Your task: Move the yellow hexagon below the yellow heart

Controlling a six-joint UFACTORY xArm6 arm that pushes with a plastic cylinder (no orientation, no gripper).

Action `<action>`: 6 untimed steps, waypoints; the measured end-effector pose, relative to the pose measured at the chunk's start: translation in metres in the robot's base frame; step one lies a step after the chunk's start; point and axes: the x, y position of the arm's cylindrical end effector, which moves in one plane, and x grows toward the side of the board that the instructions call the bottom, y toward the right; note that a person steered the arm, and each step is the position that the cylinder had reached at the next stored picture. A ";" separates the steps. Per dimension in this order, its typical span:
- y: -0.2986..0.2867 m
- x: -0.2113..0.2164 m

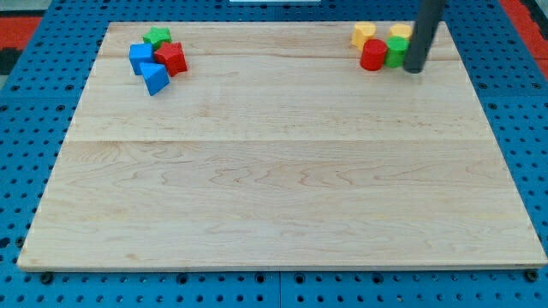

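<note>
A wooden board (282,197) fills the frame. In the upper right, a yellow hexagon (363,33) sits behind a green block, near a red block (373,55) and a yellow heart (400,32). My tip (413,69), a plain rod with no pincer, rests just right of the green block. The hexagon looks small, light, rigid and likely slides easily; push on a flat side.

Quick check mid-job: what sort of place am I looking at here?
Likely a robotics lab bench: a bare wooden board lies on a blue perforated base, with small coloured blocks clustered at its top corners, and my tip just right of the green block.
</note>
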 end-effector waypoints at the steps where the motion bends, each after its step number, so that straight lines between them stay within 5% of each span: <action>1: 0.035 -0.024; 4: -0.039 -0.062; 6: -0.019 -0.105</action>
